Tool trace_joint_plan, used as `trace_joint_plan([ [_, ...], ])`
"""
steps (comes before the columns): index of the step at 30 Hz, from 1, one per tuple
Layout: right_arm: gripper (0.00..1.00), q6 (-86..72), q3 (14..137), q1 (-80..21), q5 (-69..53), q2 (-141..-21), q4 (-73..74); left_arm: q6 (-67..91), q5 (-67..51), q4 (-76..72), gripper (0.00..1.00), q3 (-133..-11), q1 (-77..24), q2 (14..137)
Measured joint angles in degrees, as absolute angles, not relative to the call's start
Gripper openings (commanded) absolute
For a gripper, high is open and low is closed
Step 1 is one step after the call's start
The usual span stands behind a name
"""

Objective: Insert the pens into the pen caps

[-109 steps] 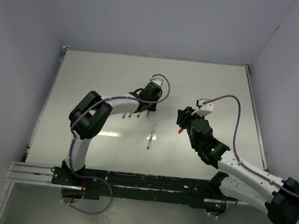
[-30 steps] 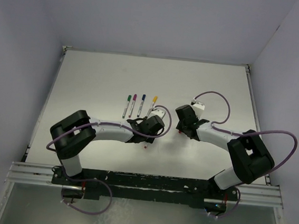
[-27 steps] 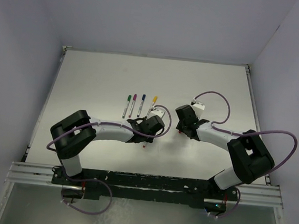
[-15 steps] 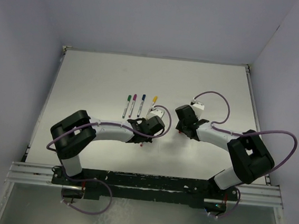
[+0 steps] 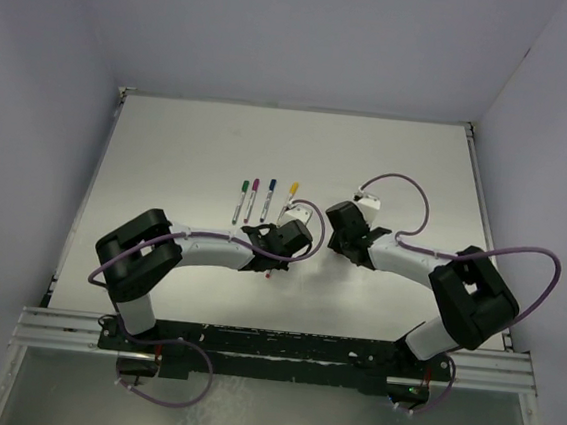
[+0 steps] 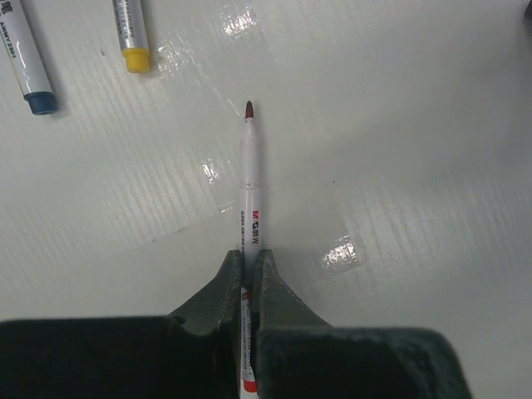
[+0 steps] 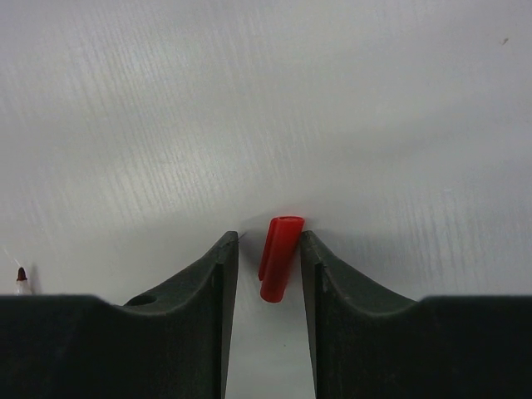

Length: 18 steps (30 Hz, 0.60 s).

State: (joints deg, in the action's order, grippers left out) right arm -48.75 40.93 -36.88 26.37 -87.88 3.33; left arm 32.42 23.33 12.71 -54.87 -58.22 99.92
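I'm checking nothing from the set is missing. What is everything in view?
capped pens: 4, white, caps green, purple, blue, yellow, in a row mid-table.
open pen: 1, white, red tip, in the left jaws.
cap: 1, red, between the right jaws.
table: 1, white, under everything.
cables: 2, purple, one per arm.
left arm: 1, white and black, jaws shut on the open pen.
right arm: 1, white and black, jaws apart around the cap.

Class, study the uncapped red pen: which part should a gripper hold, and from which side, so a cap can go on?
Hold the red pen on the rear half of its barrel, coming from the tail end with a finger on each long side, as the left gripper does. That leaves the bare tip free ahead.
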Motion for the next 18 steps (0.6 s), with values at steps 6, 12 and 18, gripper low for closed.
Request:
trace_joint_plan([
  [6,0.3,-49.0,42.0,-37.1,26.5,-89.2,3.6,32.4,23.2,12.6,0.0,-54.7,-58.2,99.9],
  [12,0.0,-49.9,42.7,-37.1,26.8,-90.3,3.1,32.4,23.2,12.1,0.0,-54.4,-58.2,99.7],
  [18,0.0,-50.8,42.8,-37.1,26.2,-90.5,2.2,32.5,23.1,11.0,0.0,-53.5,-58.2,99.2],
])
